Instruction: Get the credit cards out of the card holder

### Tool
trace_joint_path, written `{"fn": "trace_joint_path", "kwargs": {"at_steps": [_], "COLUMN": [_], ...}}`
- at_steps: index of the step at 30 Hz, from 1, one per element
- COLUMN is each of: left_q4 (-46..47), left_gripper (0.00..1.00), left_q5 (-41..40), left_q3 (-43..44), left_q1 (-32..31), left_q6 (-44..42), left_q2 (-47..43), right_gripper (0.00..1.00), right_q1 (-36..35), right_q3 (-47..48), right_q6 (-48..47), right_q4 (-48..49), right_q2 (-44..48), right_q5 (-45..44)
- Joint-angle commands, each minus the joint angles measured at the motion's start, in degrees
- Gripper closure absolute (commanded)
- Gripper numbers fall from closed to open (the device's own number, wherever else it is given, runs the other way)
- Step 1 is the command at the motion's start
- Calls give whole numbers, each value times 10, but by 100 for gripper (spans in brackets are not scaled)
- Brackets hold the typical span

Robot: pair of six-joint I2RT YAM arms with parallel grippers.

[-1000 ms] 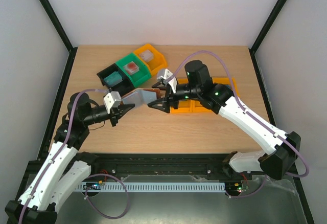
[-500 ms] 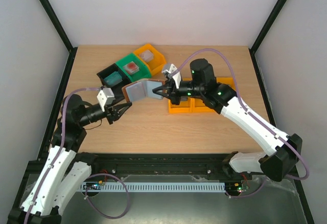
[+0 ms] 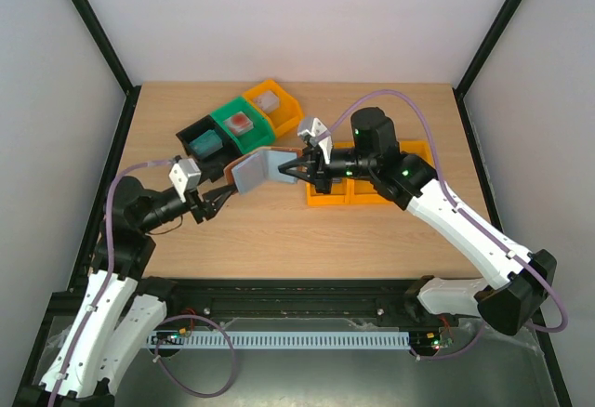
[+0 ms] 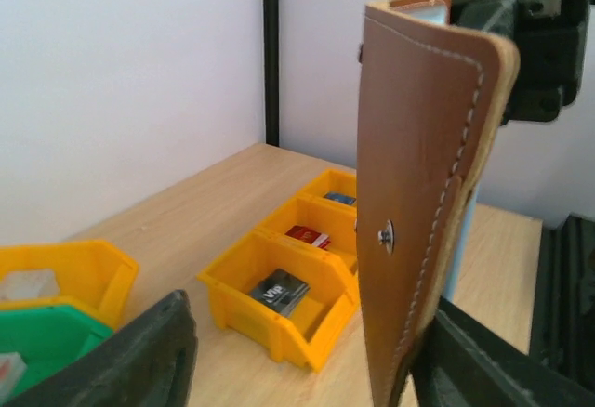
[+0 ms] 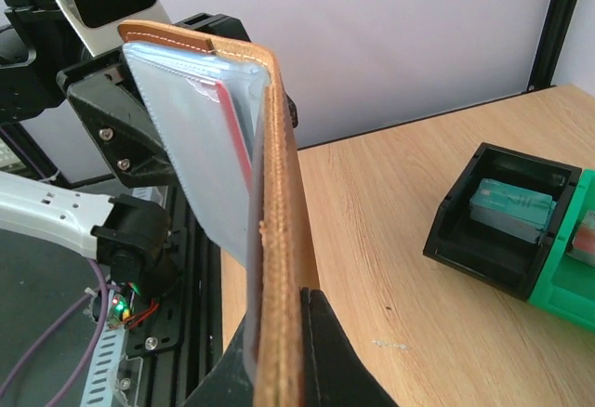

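right end effector [image 3: 288,167] is clamped on the brown card holder [image 3: 251,171], holding it off the surface [image 3: 279,240]; a red credit card [image 5: 240,137] edge shows inside. my left end effector [image 3: 224,195] is apart just beside it.

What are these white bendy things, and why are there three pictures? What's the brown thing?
They are two robot arms with pinching grippers for hands. One picture looks down from above; the other two come from a camera on each wrist. On the wooden table sit coloured plastic bins. The right gripper pinches a brown card holder and holds it up. A red card peeks out inside it. The left gripper is open, close to the holder, gripping nothing.
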State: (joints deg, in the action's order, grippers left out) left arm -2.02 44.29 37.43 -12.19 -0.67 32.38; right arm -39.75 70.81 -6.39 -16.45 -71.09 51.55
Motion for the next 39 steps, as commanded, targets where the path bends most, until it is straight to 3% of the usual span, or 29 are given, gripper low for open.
{"fn": "trace_joint_path", "kwargs": {"at_steps": [1, 5, 14, 16, 18, 19, 20, 22, 30, 39], "left_q4": [11, -17, -37, -22, 0, 4, 4, -1, -9, 54], "left_gripper": [34, 27, 20, 34, 59, 67, 75, 81, 88, 83], "left_q5": [36, 50, 95, 79, 58, 59, 62, 70, 46, -2], "left_q3": [7, 8, 17, 17, 17, 17, 17, 17, 9, -10], "left_q1": [-3, -13, -17, -16, -16, -17, -16, -17, -13, -27], "left_q6": [-25, -74, -94, -76, -56, -54, -54, -56, -67, -29], "left_q2": [3, -1, 11, 13, 14, 14, 14, 14, 9, 11], "right_gripper": [98, 98, 98, 98, 98, 98, 98, 98, 98, 98], "right_q1": [-1, 0, -1, 0, -1, -1, 0, -1, 0, -36], "right_q3": [15, 23, 32, 32, 32, 31, 32, 32, 35, 46], "right_q6": [17, 45, 43, 41, 39, 37, 35, 28, 20, -12], "right_q4": [23, 33, 14, 13, 10, 8, 6, 1, -7, -36], "right_q2": [-2, -15, -32, -31, -30, -30, -30, -28, -29, -52], "right_q5": [12, -4, 11, 17, 15, 14, 12, 13, 23, 61]}}
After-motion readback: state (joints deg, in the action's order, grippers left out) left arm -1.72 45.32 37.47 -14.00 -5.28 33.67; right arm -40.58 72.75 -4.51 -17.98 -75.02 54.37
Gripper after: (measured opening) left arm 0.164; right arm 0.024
